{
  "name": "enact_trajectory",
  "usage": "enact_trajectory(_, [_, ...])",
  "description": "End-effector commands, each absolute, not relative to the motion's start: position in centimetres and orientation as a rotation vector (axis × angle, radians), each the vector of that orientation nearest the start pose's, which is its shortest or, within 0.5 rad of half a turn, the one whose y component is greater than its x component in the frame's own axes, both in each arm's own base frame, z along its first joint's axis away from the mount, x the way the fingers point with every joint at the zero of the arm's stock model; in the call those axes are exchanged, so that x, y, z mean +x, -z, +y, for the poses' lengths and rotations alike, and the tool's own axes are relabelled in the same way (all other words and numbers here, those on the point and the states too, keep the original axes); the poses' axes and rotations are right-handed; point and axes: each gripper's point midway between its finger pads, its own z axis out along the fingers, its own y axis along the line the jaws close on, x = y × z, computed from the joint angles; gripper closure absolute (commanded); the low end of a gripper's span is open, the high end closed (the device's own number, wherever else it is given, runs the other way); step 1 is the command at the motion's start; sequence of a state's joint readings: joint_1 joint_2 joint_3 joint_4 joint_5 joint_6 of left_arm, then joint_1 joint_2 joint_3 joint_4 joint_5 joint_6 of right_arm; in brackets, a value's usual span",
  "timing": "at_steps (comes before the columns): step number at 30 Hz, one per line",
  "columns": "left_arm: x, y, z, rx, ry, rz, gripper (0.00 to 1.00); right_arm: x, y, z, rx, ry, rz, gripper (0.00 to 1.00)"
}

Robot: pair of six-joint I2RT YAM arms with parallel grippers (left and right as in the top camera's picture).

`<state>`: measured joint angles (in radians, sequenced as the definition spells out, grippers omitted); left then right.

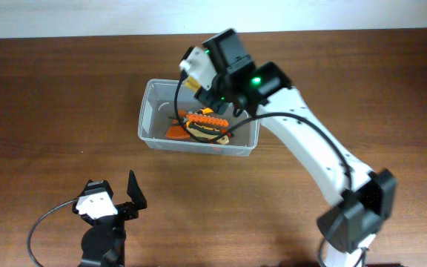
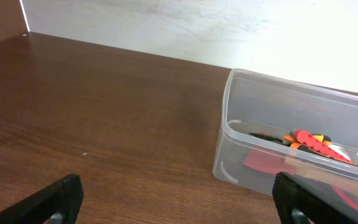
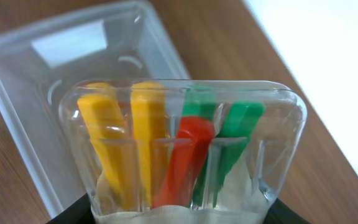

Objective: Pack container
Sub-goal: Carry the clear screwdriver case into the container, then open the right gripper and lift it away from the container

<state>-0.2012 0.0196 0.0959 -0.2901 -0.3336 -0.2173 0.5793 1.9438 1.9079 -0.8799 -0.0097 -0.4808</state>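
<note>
Right gripper [image 1: 201, 80] clenched on a clear blister pack [image 3: 185, 143] with yellow, red and green sticks inside, grasped at its lower edge. The gripper's dark finger tips only just show at the bottom corners of the right wrist view, so the grip is a judgement from how the pack sits. The pack hangs over the container [image 1: 144, 119], above the middle of its far side, not touching the rim as far as I can tell. The container sits mid-surface with its long axis running left to right in the overhead view, the right end tipped slightly toward the robot. Orange-and-black tools [image 1: 202, 122] already lie in its middle and right part; the left part looks bare, and that bare floor is what shows behind the pack in the wrist view. So the target lies straight below the right gripper, and the coming move is likely a lower-and-release. The sticks seem to run roughly along the container's long axis (hard to be sure). Left gripper [image 2: 179, 208] released, jaws wide, holding nothing, well above the surface [image 1: 50, 111] at the near edge and well apart from the container, which lies ahead of it and to its right. The right arm is clearly nearer.
</note>
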Motion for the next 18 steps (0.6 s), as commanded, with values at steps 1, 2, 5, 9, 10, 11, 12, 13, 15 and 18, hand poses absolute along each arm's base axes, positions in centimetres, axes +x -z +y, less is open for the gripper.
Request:
enact_trajectory(1, [23.3,-14.7,1.0,-0.244,-0.002,1.754,0.01,43.3,-16.9,29.9,-1.433,-0.028,2.135,0.49])
enact_trajectory(2, [23.3,-14.7,1.0,-0.244,-0.001,1.754,0.01,43.3,-15.8,30.0,-1.446,-0.028,2.152,0.49])
enact_trajectory(5, [23.3,-14.7,1.0,-0.244,-0.001,1.754,0.01,43.4,-11.4,30.2,-1.495,-0.029,2.226,0.49])
enact_trajectory(9, [23.3,-14.7,1.0,-0.244,-0.001,1.754,0.01,43.4,-9.1,30.1,-1.52,-0.028,2.266,0.49])
enact_trajectory(10, [23.3,-14.7,1.0,-0.244,-0.001,1.754,0.01,43.4,-8.8,30.1,-1.522,-0.028,2.269,0.49])
enact_trajectory(11, [23.3,-14.7,1.0,-0.244,-0.001,1.754,0.01,43.4,-8.8,30.1,-1.522,-0.028,2.27,0.36])
enact_trajectory(12, [23.3,-14.7,1.0,-0.244,-0.001,1.754,0.01,43.4,-8.8,30.1,-1.521,-0.028,2.269,0.22])
enact_trajectory(13, [23.3,-14.7,1.0,-0.244,-0.001,1.754,0.01,43.5,-8.9,30.2,-1.519,-0.028,2.266,0.01])
enact_trajectory(15, [23.3,-14.7,1.0,-0.244,-0.001,1.754,0.01,43.6,-9.3,30.1,-1.512,-0.016,2.261,0.01])
enact_trajectory(18, [23.3,-14.7,1.0,-0.244,-0.002,1.754,0.01,44.8,-11.3,29.1,-1.378,0.067,2.291,0.01])
